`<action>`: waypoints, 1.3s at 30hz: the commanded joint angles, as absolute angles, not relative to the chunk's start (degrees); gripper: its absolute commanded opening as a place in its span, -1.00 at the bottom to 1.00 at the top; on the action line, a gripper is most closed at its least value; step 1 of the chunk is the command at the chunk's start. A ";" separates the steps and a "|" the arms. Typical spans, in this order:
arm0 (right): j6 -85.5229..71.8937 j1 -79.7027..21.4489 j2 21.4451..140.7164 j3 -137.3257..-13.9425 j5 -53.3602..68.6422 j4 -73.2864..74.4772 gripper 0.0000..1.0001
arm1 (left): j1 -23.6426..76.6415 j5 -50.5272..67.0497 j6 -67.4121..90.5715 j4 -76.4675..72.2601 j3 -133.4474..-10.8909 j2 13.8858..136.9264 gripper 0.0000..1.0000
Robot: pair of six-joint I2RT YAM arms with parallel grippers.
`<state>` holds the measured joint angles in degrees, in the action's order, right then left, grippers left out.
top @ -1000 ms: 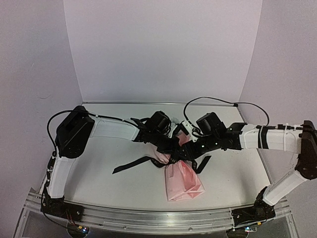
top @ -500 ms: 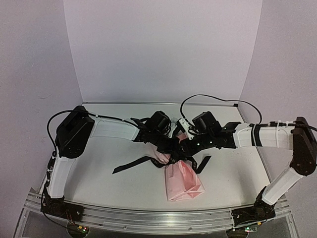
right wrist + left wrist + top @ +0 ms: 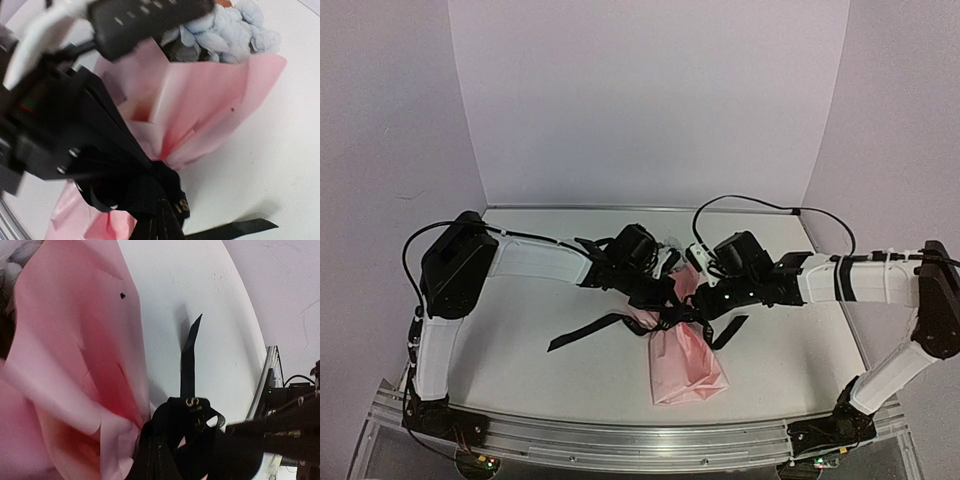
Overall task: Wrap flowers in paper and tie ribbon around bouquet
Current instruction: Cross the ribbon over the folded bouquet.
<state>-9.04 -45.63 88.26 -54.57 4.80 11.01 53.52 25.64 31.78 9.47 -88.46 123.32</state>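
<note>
Black ribbon (image 3: pixel 156 197) sits clamped in right pincer (image 3: pixel 684 314).

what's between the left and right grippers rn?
The pinched neck of the bouquet, with the ribbon bunched round it. The top view shows it, with the left gripper and right gripper either side.

Your top external camera sits high behind the arm bases, looking down and forward across the whole white worktop (image 3: pixel 520 330) to its far edge. Both wrist cameras are pressed in very close at the worktop's middle. The left wrist one faces across toward the worktop's right side. All three views share the pale pink paper cone (image 3: pixel 688 360) cinched by narrow black satin ribbon (image 3: pixel 585 332).
</note>
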 commanded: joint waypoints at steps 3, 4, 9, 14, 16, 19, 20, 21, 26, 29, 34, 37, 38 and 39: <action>-10.55 -45.56 82.63 -50.03 -2.28 14.42 -1.00 | 53.17 20.94 30.17 7.03 -82.14 113.22 -1.00; -10.87 -45.60 82.36 -49.44 -2.61 14.45 -1.00 | 53.17 20.76 30.08 6.76 -81.25 112.42 -1.00; -13.78 -45.57 81.38 -47.72 -2.40 14.81 -1.00 | 53.07 19.56 29.89 5.91 -77.46 109.04 -1.00; -16.07 -46.01 80.66 -46.31 -2.39 16.04 -1.00 | 52.14 18.90 30.57 4.79 -72.39 105.19 -1.00; -16.39 -46.23 80.79 -45.31 -2.02 15.47 -1.00 | 51.73 19.03 30.89 4.44 -69.94 103.71 -1.00; -18.09 -46.75 81.47 -42.59 -0.75 11.57 -1.00 | 51.46 19.20 31.67 3.30 -66.42 101.43 -1.00; -18.93 -47.21 81.71 -42.05 -1.08 10.67 -1.00 | 51.37 19.19 31.91 3.13 -65.31 100.90 -1.00; -19.72 -47.93 81.90 -41.42 -1.50 10.07 -1.00 | 51.28 19.17 32.12 2.92 -64.48 100.49 -1.00; -23.87 -53.31 84.57 -41.18 -6.33 6.52 -1.00 | 49.89 19.45 33.76 0.35 -59.43 97.82 -1.00; -27.29 -56.14 87.69 -43.11 -8.80 3.84 -1.00 | 48.74 19.53 33.79 0.26 -57.53 96.44 -1.00; -32.10 -58.36 93.30 -48.38 -8.61 0.86 -1.00 | 46.34 19.05 33.41 0.29 -53.75 92.99 -1.00; -31.58 -58.40 92.41 -49.46 -12.10 4.34 -1.00 | 44.96 18.40 32.78 0.88 -51.77 91.10 -1.00; -30.79 -58.36 91.42 -49.46 -13.83 6.86 -1.00 | 44.71 18.25 32.36 1.42 -51.56 90.81 -1.00; -29.97 -58.29 90.46 -49.44 -15.41 9.31 -1.00 | 44.53 18.05 31.92 2.01 -51.35 90.63 -1.00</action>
<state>-29.67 -58.33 93.43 -47.16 -7.93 4.19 45.64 19.29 33.08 2.52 -52.38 93.84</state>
